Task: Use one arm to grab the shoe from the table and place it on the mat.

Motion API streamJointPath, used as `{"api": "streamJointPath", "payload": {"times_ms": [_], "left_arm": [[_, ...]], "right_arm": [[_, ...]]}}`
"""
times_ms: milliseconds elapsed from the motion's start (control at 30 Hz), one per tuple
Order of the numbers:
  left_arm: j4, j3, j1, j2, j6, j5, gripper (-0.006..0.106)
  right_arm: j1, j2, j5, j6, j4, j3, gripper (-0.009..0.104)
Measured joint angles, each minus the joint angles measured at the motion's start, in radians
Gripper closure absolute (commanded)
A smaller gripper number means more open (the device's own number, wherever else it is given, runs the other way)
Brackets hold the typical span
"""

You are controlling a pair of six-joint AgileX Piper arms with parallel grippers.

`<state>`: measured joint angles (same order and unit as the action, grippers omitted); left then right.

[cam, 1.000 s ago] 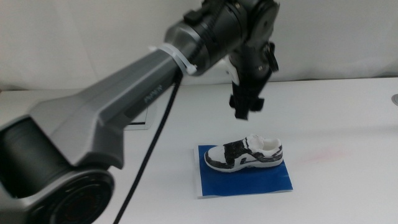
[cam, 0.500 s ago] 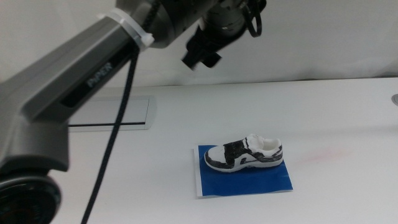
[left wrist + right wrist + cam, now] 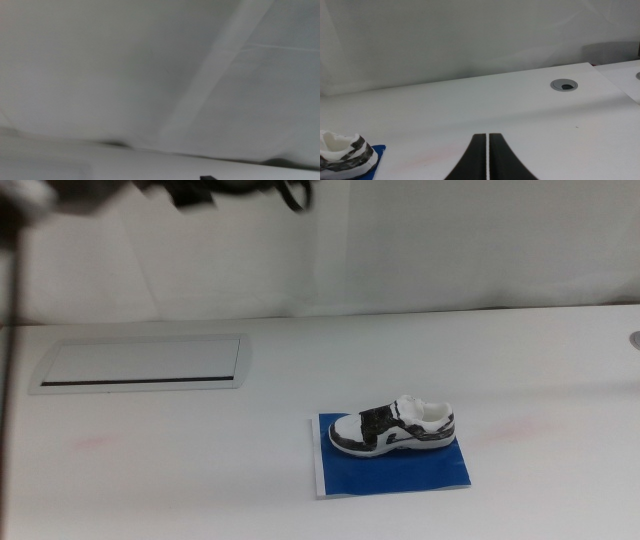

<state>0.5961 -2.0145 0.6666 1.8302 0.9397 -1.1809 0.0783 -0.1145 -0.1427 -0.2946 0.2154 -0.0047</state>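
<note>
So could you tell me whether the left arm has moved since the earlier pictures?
Yes. The left arm has swung up and left, away from the shoe on the mat, and is nearly out of the middle view.

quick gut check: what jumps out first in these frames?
The shoe sitting on the blue mat, right of centre on the white table, with nothing gripping it. The left gripper is a dark blur at the middle view's top edge. The right gripper waits well above the table, out of the middle view, jaws together.
</note>
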Motion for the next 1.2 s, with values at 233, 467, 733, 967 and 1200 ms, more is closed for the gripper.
{"api": "streamJointPath", "payload": {"times_ms": [233, 467, 733, 967, 1200], "left_arm": [[0.006, 0.002, -0.071, -0.151, -0.338, 0.042, 0.029], [-0.068, 0.161, -0.202, -0.363, -0.526, 0.161, 0.029], [-0.135, 0.557, -0.373, -0.692, -0.573, 0.419, 0.029], [-0.147, 0.928, -0.485, -1.003, -0.573, 0.587, 0.029], [-0.152, 1.285, -0.538, -1.352, -0.532, 0.716, 0.029]], "right_arm": [[0.0, 0.0, 0.0, 0.0, 0.0, 0.0, 0.098], [0.0, 0.0, 0.0, 0.0, 0.0, 0.0, 0.098], [0.0, 0.0, 0.0, 0.0, 0.0, 0.0, 0.098], [0.0, 0.0, 0.0, 0.0, 0.0, 0.0, 0.098], [0.0, 0.0, 0.0, 0.0, 0.0, 0.0, 0.098]]}}
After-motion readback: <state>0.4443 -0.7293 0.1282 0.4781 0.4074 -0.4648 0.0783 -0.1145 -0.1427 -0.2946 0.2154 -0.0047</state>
